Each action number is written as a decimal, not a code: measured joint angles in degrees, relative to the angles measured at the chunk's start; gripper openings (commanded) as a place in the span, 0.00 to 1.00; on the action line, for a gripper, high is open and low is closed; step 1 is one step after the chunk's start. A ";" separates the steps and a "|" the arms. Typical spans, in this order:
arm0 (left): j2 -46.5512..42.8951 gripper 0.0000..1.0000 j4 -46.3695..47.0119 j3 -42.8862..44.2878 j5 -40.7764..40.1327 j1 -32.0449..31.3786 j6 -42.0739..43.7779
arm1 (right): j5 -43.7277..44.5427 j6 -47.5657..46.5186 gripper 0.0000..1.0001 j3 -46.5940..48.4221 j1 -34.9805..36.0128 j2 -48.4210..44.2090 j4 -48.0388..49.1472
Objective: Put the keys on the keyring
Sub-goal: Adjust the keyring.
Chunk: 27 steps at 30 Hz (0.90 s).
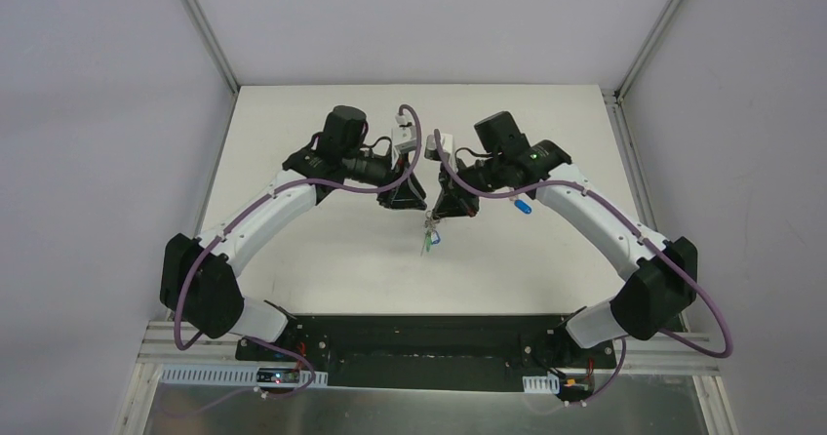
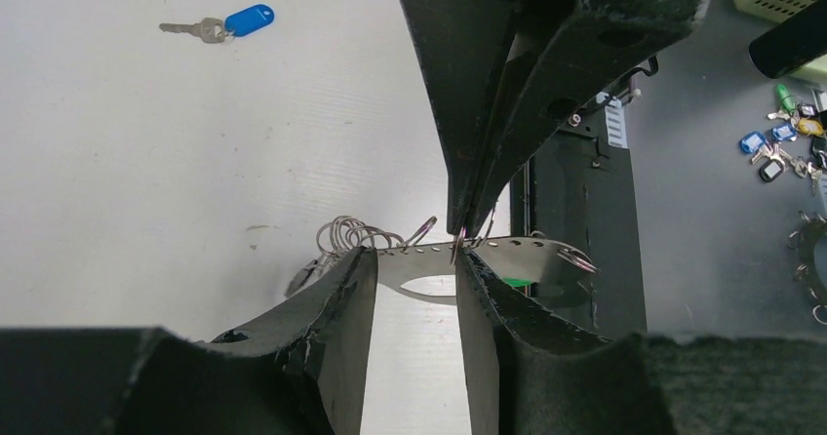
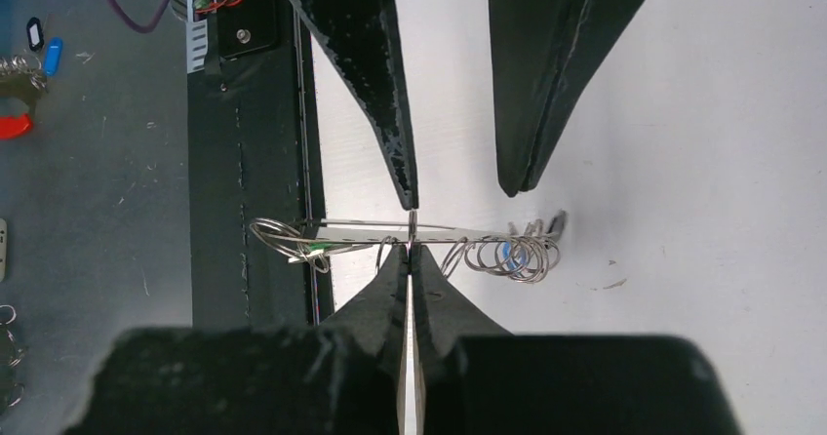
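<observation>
The right end effector [image 3: 410,250] is clenched on one small wire ring of the keyring [image 3: 356,230], holding it up above the white counter [image 2: 146,162]. The left end effector [image 2: 414,259] is released, its fingers apart, both on the same side of the pale perforated plate; whether they touch it is unclear. The green key [image 3: 317,251] shows only as a sliver behind the wire rings, so its attachment cannot be made out. The blue key [image 2: 219,25] lies flat on the counter, well apart. Both end effectors' fingers hide much of the plate.
</observation>
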 measured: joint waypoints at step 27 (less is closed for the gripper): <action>1.29 0.25 3.91 -2.14 1.44 -2.38 -1.70 | -4.35 4.63 0.00 -3.04 -3.17 -1.42 4.70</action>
